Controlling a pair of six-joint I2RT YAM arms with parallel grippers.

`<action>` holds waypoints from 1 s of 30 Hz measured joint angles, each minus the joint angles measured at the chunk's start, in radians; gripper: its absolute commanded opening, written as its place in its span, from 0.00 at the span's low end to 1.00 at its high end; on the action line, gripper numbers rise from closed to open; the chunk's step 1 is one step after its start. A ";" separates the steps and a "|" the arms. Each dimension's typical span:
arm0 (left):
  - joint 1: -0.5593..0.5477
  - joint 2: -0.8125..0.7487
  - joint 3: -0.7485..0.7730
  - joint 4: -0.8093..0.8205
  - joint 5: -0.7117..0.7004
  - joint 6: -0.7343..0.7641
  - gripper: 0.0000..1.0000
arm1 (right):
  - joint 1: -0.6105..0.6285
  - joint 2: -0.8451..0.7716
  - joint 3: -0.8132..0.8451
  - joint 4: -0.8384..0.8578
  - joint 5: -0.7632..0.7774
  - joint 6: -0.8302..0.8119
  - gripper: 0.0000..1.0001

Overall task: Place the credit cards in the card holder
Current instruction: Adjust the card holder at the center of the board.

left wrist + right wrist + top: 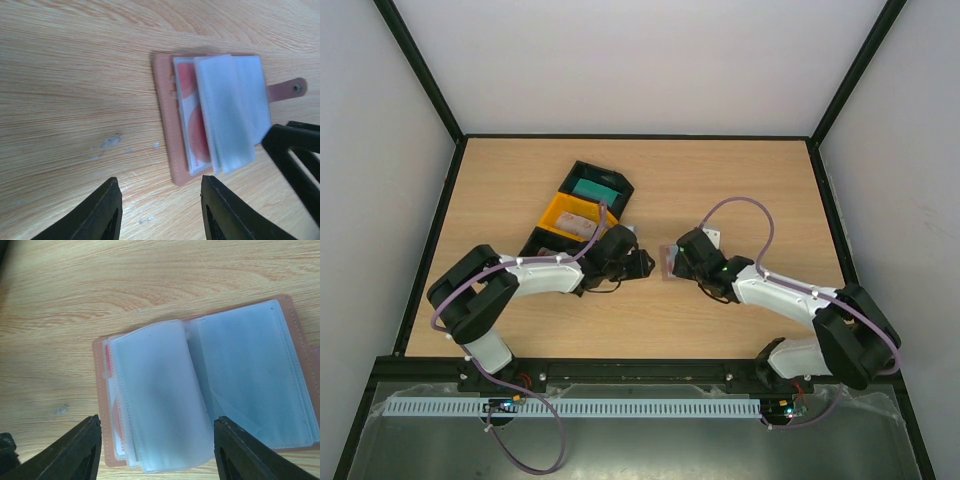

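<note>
The card holder (667, 263) lies open on the table between my two grippers. In the left wrist view it is a brown leather cover (164, 115) with clear plastic sleeves (227, 115) and a snap tab. A red-and-white credit card (192, 122) sits inside a sleeve. The right wrist view shows the cover (98, 390), a raised sleeve (160, 400), and the red card's edge (114, 412) under it. My left gripper (642, 262) (161, 200) is open and empty just left of the holder. My right gripper (680, 260) (157, 442) is open over the sleeves.
A black tray (610, 178) holding a teal card (592, 188) and a yellow tray (556, 212) holding a pale card (577, 222) stand behind the left arm. A finger of the right gripper (295, 150) shows at the right of the left wrist view.
</note>
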 measured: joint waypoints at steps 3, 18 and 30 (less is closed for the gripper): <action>0.000 0.000 0.000 0.020 0.023 0.003 0.46 | 0.000 0.018 0.000 -0.001 0.011 -0.021 0.60; 0.000 0.095 0.001 0.162 0.152 -0.010 0.33 | 0.000 0.184 0.037 -0.029 0.065 -0.123 0.47; 0.000 0.101 0.011 0.162 0.156 -0.009 0.33 | 0.000 0.185 0.048 -0.082 0.255 -0.076 0.38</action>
